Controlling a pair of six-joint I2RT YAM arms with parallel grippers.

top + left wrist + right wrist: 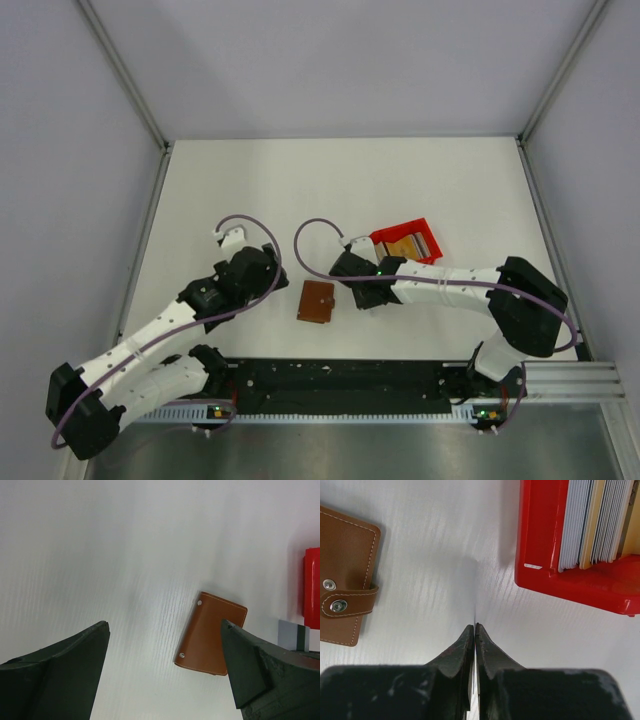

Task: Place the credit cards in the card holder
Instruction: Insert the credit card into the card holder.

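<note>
- We see the right gripper (pixel 475 628) pinched nearly closed on a thin grey card (pixel 293 635), held edge-on between the card holder (pixel 317 301) and the red box (pixel 540 545). With so little card in the grip, it may twist or slip out.
- The card holder lies flat on the table (pixel 300 190) with its strap (pixel 350 604) snapped closed. A card pushed at it would only shove it along.
- The left gripper (pixel 165 624) hangs wide open near the holder, holding nothing. Unpinned, the holder could slide.
- The other credit cards (pixel 592 520) stand upright in the red box.
</note>
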